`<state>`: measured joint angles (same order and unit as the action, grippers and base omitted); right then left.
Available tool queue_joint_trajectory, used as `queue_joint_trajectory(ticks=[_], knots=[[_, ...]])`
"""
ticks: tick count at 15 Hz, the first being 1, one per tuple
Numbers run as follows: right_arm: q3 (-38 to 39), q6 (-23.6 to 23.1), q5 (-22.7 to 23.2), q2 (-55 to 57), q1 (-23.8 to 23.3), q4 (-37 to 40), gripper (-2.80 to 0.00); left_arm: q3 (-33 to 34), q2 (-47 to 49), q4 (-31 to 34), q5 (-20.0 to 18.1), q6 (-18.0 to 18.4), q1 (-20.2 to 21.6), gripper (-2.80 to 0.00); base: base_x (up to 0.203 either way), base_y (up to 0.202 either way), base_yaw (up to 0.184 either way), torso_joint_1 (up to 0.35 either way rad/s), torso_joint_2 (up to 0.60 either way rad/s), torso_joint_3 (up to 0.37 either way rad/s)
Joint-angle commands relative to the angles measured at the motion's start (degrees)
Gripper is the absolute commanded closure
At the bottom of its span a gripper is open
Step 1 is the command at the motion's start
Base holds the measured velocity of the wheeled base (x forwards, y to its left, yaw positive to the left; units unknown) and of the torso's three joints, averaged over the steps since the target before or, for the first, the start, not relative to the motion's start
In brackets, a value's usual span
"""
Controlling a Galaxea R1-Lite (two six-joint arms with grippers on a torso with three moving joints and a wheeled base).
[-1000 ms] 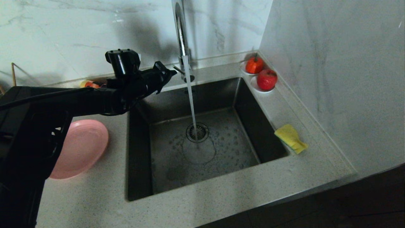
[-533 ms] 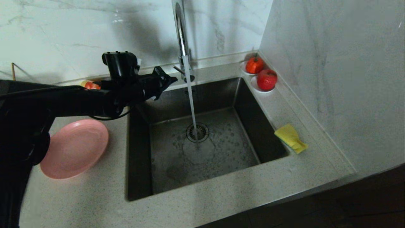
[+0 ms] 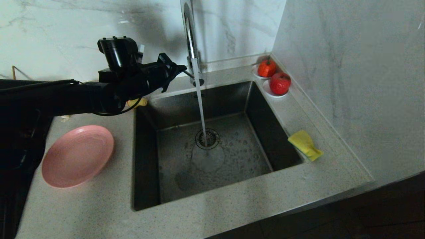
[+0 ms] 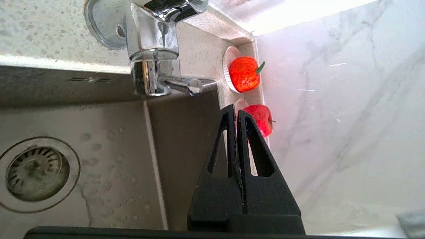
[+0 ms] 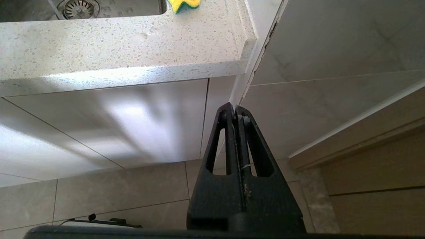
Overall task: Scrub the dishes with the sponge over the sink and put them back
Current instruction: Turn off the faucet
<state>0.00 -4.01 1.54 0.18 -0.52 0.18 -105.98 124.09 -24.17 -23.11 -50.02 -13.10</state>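
Observation:
The pink plate [image 3: 78, 155] lies on the counter left of the sink [image 3: 145, 166]. On the counter right of the sink rests the yellow sponge [image 3: 304, 144], whose edge also shows in the right wrist view [image 5: 183, 4]. Water runs from the chrome tap [image 3: 190, 39] onto the drain strainer [image 3: 207, 138]. My left gripper [image 3: 181, 68] is shut and empty, held level above the sink's back left corner, its tips close beside the tap's side lever [image 4: 186, 85]. My right gripper [image 5: 232, 108] is shut and parked below the counter's front edge.
Two red fruits [image 3: 267, 68] [image 3: 280, 83] on white saucers stand at the sink's back right corner. A marble wall [image 3: 348, 83] closes the right side. Something yellowish [image 3: 137, 103] lies under my left arm at the sink's back left.
My left arm has risen and its gripper has lifted a little beside the tap's lever, uncovering the whole pink plate. The water keeps running. The right arm has not moved.

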Motion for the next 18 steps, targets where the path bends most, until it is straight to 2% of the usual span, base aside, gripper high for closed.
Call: queue_joint_trajectory(ticks=[1,9,11,18], knots=[[0.0,-0.03,0.05,0.08,0.0,-0.01,0.0,-1.01,1.97,-0.08,-0.17,-0.33,-0.09,0.0,0.0,0.0,0.0,0.0,0.0,0.0],[0.0,-0.03,0.05,0.08,0.0,-0.01,0.0,-2.48,3.44,1.41,-0.18,-1.32,-0.97,0.0,0.0,0.0,0.0,0.0,0.0,0.0],[0.0,-0.03,0.05,0.08,0.0,-0.01,0.0,-2.52,2.82,0.63,-0.08,-3.16,-0.89,0.0,0.0,0.0,0.0,0.0,0.0,0.0],[0.0,-0.03,0.05,0.08,0.0,-0.01,0.0,-4.68,6.42,0.53,1.74,-3.16,-0.88,0.0,0.0,0.0,0.0,0.0,0.0,0.0]])
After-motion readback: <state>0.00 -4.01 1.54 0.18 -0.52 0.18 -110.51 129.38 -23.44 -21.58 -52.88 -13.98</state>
